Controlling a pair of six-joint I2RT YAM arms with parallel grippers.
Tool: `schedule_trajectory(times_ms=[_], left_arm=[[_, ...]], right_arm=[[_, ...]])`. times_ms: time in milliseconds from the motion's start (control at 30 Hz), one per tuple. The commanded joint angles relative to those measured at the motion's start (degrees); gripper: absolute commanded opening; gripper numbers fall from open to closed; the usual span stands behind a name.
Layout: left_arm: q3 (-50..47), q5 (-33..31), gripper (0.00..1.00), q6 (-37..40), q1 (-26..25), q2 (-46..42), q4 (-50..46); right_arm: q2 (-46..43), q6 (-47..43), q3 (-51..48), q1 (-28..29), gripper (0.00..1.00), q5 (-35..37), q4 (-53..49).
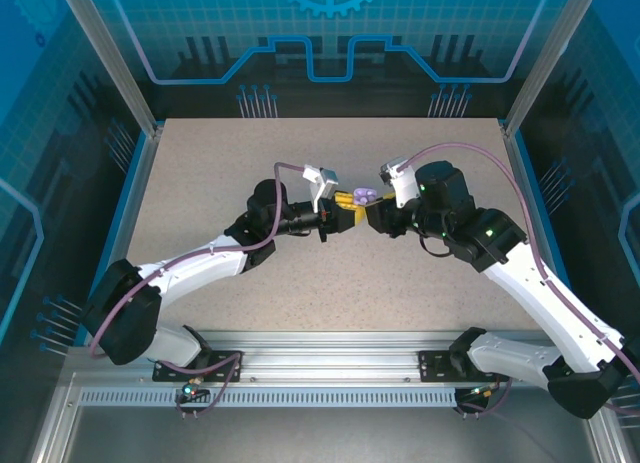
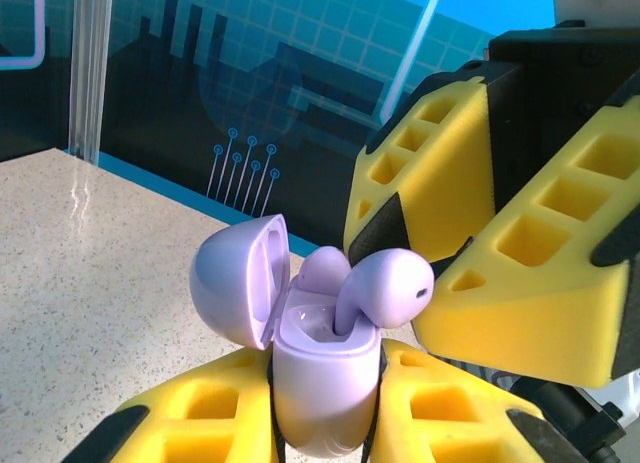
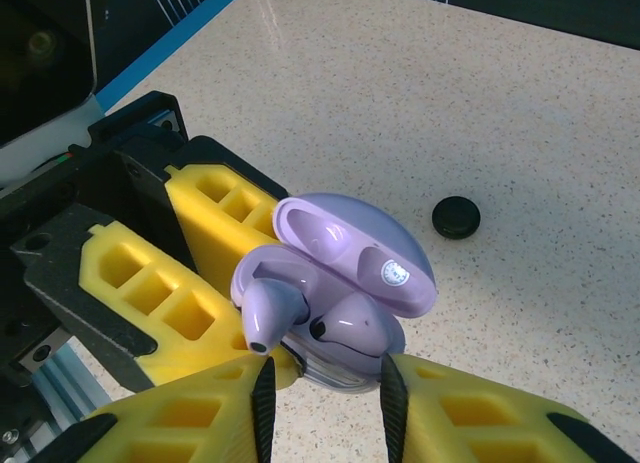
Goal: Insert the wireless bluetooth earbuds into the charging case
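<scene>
Lavender charging case [image 2: 325, 378] is sitting lid-open, and I am clamping it firmly in the left gripper [image 2: 325, 418] above the table. One purple earbud [image 3: 350, 328] is looking seated; the other earbud [image 2: 385, 288] is leaning half in its socket, head sticking out. The right gripper [image 3: 325, 403] is hovering just beside it, jaws narrowly apart. I am judging this pair nearly done; the black disc [image 3: 456, 217] is waiting on the tabletop.

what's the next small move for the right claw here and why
Probably a gentle push down on the raised earbud with the right claw: its stem is in the open charging case, held by the left claw, but its head stands above the socket.
</scene>
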Motion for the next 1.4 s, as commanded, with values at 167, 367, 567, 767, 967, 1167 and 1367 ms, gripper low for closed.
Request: schedule_trajectory(times_ms=[167, 367, 567, 767, 967, 1167, 1367], left_arm=[[3.18, 0.88, 0.00, 3.91, -1.21, -0.46, -2.08], [3.77, 1.18, 0.00, 4.71, -1.91, -0.02, -3.02], [4.25, 1.88, 0.00, 5.01, -2.20, -0.02, -3.12], [4.23, 1.97, 0.00, 5.23, -2.32, -0.19, -3.14], [4.52, 2.24, 0.00, 5.66, -2.52, -0.20, -3.68], [4.77, 2.61, 0.00, 6.90, -3.04, -0.28, -4.49], [4.74, 2.61, 0.00, 7.27, -3.35, -0.25, -4.51]], right_arm=[[0.60, -0.34, 1.50, 0.77, 0.36, -2.36, 1.63], [0.69, 0.29, 1.42, 0.74, 0.35, -3.11, 2.71], [0.95, 1.11, 1.30, 0.77, 0.35, -2.84, 3.34], [1.09, 1.68, 1.32, 0.77, 0.35, -3.01, 3.78], [1.80, 1.68, 1.68, 0.75, 0.36, -2.89, 2.73], [2.78, 2.38, 2.04, 0.77, 0.36, -3.26, 2.93], [2.89, 3.10, 2.21, 0.77, 0.40, -4.05, 3.54]])
